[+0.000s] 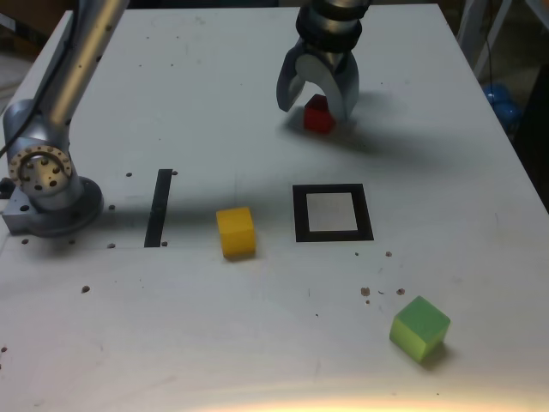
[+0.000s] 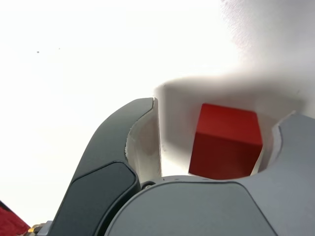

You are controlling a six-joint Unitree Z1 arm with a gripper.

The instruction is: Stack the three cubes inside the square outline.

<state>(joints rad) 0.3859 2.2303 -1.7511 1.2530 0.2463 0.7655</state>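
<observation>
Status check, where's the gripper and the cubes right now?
Gripper open, straddling red cube, not closed on it. Yellow cube and green cube loose on table. Square outline empty, nothing blocking it.

The red cube [image 1: 319, 117] sits on the table at the far side, well beyond the square outline [image 1: 333, 213] — a thick black border around an empty white centre. The yellow cube [image 1: 236, 232] rests near the outline on the exterior view's left; the green cube [image 1: 419, 328] lies nearer the camera — turned at an angle.
</observation>
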